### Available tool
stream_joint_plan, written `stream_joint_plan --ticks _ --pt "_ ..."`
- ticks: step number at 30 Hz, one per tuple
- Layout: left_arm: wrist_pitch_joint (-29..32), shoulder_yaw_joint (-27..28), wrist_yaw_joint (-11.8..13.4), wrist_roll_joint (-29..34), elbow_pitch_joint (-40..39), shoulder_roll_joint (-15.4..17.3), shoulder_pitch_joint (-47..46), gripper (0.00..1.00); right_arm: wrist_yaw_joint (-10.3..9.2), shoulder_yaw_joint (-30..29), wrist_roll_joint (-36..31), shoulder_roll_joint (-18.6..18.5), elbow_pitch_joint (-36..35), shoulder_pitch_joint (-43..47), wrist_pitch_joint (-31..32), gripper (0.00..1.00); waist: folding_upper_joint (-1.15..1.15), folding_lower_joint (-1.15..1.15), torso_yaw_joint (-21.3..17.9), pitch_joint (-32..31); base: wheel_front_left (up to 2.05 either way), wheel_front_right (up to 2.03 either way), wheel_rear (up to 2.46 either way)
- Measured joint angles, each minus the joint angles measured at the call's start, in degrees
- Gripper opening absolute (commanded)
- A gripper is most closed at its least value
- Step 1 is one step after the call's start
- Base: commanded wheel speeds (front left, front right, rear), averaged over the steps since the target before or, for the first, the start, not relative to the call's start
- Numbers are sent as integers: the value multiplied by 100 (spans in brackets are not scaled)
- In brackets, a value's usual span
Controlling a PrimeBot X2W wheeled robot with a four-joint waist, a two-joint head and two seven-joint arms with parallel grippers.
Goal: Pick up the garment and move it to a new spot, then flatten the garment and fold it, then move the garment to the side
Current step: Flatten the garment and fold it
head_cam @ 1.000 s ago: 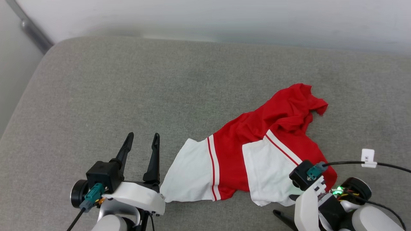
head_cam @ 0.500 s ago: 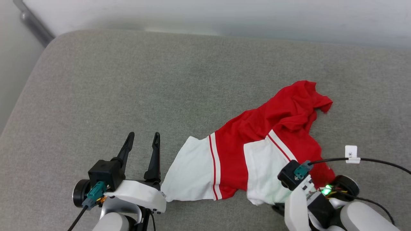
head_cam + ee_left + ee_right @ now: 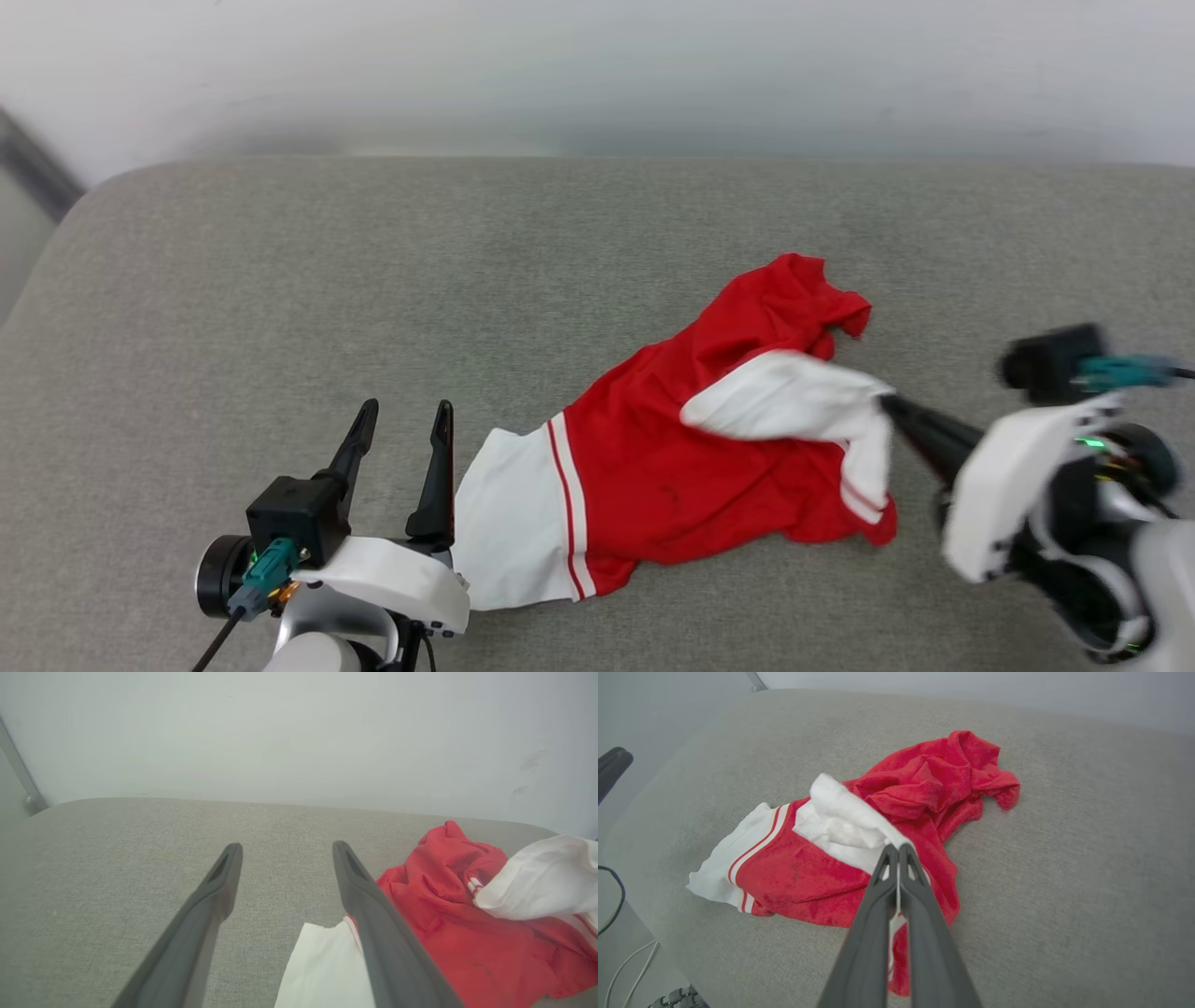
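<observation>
The garment [image 3: 691, 457] is a red shirt with white sleeves and red-striped trim, lying crumpled on the grey cushion [image 3: 373, 280]. My right gripper [image 3: 887, 403] is shut on one white sleeve [image 3: 794, 397], lifting it off the cushion over the red body. The right wrist view shows the closed fingers [image 3: 896, 851] pinching that white cloth of the garment [image 3: 822, 882]. My left gripper [image 3: 403, 420] stands open just left of the other white sleeve [image 3: 509, 523], holding nothing. Its right finger [image 3: 369, 905] is in the air, left of that sleeve and well above the cushion.
A pale wall [image 3: 597, 75] runs behind the cushion's far edge. A dark metal bar [image 3: 33, 173] slants at the far left. White cables [image 3: 626, 961] lie on the floor below the cushion's near edge in the right wrist view.
My right gripper closed on the white sleeve and raised it up and to the right, so the sleeve now drapes over the red body. The head camera shifted. The left gripper stayed open.
</observation>
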Motion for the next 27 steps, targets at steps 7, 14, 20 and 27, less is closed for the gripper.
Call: stream_joint_plan --ticks 7,14,20,27 --pt "58 -14 22 0 -78 82 23 100 -1 -2121 -132 703 676 720 -272 0 0 0 -158 19 0 0 0" --pt "109 -13 65 1 -168 143 30 100 -1 -3186 -316 1195 1479 1136 -468 0 0 0 -223 119 0 0 0" --pt "127 9 96 -3 -181 187 44 100 -1 -3096 -501 1328 1571 1133 -1018 100 0 0 -254 121 0 0 0" --pt "169 32 138 -64 -124 279 272 100 -1 -2971 -857 1270 920 1564 -1686 100 0 0 -253 -159 0 0 0"
